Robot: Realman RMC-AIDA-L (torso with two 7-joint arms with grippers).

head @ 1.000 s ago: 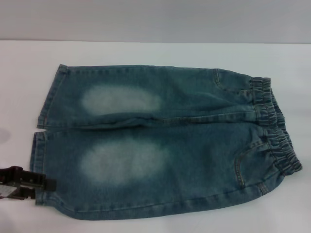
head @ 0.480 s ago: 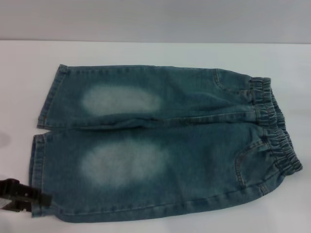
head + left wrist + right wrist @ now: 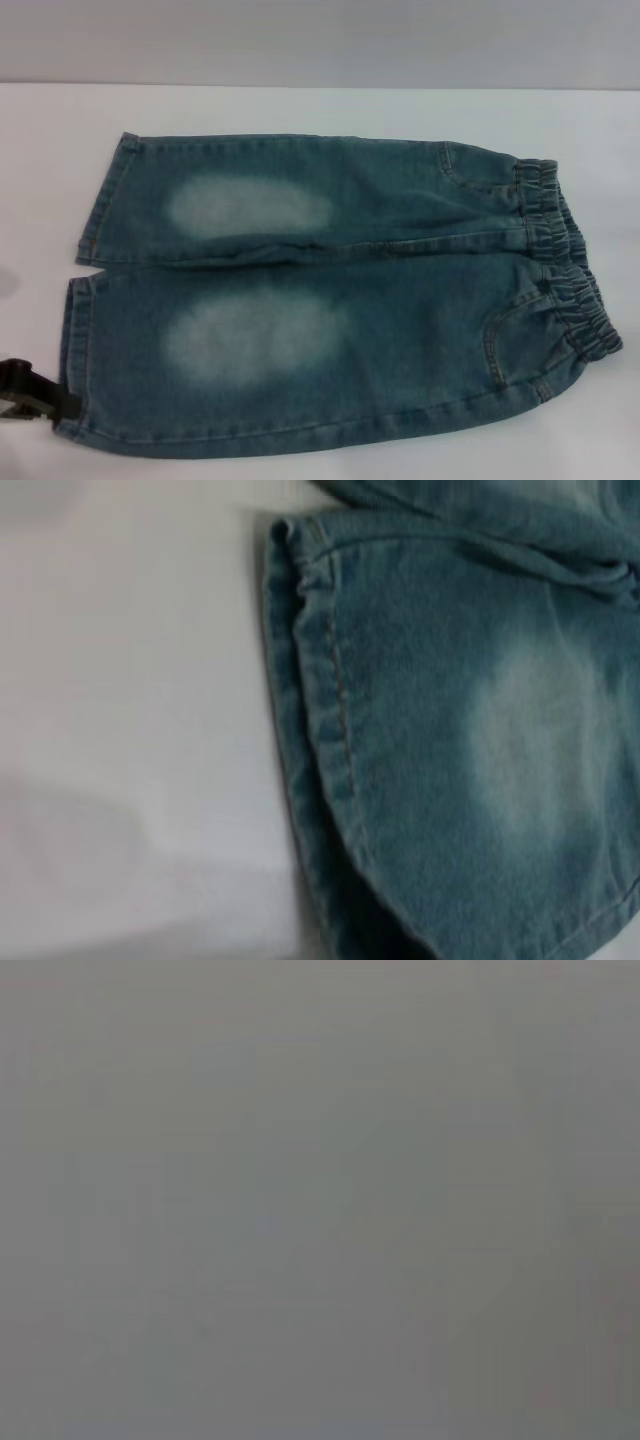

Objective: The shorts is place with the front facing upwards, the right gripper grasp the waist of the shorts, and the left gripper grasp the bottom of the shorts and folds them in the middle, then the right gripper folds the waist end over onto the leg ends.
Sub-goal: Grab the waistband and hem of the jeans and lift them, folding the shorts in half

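Head view: the shorts (image 3: pixel 330 295) lie flat on the tabletop (image 3: pixel 320 110), legs toward its left edge. The left hand (image 3: pixel 35 400) has slid toward the near-left hem corner, suggesting the grasp is imminent; its opening cannot be told. The right hand is unseen.

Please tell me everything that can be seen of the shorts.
The shorts are blue-green denim with orange-tan stitching and a pale faded oval on each leg. They lie flat and unfolded on the white table, front up, the puckered elastic waist toward the robot's right and the two stitched leg hems toward its left. The left tool is at the near hem's corner.
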